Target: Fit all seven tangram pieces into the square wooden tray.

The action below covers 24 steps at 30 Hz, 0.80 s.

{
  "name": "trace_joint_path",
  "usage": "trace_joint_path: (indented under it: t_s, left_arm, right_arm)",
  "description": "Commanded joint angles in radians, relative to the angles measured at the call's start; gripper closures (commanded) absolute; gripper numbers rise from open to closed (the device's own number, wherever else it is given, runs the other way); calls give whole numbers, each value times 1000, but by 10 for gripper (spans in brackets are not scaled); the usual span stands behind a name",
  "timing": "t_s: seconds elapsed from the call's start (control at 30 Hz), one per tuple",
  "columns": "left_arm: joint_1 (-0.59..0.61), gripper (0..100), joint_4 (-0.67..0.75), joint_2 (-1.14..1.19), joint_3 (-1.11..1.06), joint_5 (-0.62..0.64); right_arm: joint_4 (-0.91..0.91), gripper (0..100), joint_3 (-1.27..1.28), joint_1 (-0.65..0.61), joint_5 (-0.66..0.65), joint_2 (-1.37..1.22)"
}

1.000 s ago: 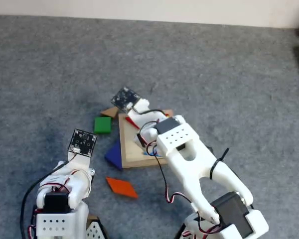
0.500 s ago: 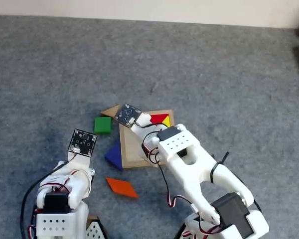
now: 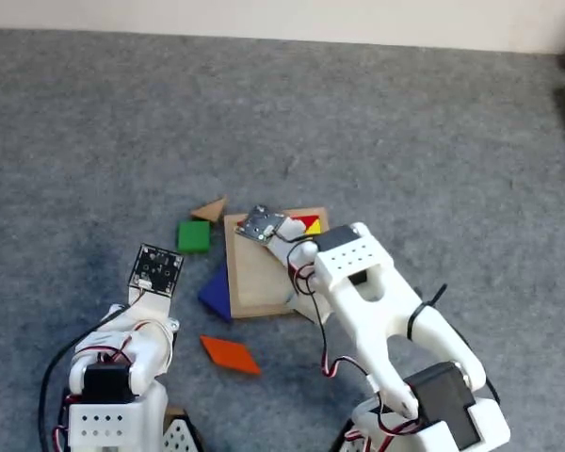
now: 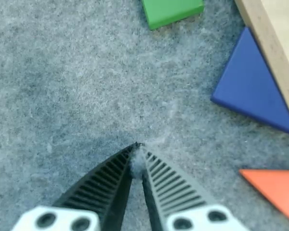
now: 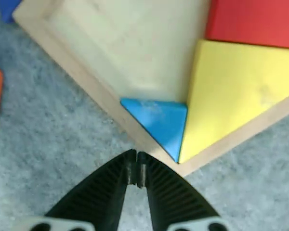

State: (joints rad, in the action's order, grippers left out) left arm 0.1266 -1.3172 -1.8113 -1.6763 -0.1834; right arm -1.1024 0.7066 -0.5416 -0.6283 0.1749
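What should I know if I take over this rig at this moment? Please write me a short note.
Left gripper: shut, empty, over the carpet near the dark blue triangle.
Right gripper: shut, empty, just outside a corner of the wooden tray.
Done: the red piece, yellow triangle and small light blue triangle lie in the tray.
Left: four pieces are on the carpet. The dark blue triangle lies along the tray's outer rim. The green square, brown triangle and orange parallelogram lie apart from it.
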Motion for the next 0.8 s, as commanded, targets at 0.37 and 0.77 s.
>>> trace_joint_path:
  t_s: [0.37,0.77]
  left_arm:
    - [10,995,-5,-8,-19,11]
    - [10,995,-5,-8,-19,11]
  right_arm:
    - [25,995,38,36,169,420]
    - [188,991,222,193,430,895]
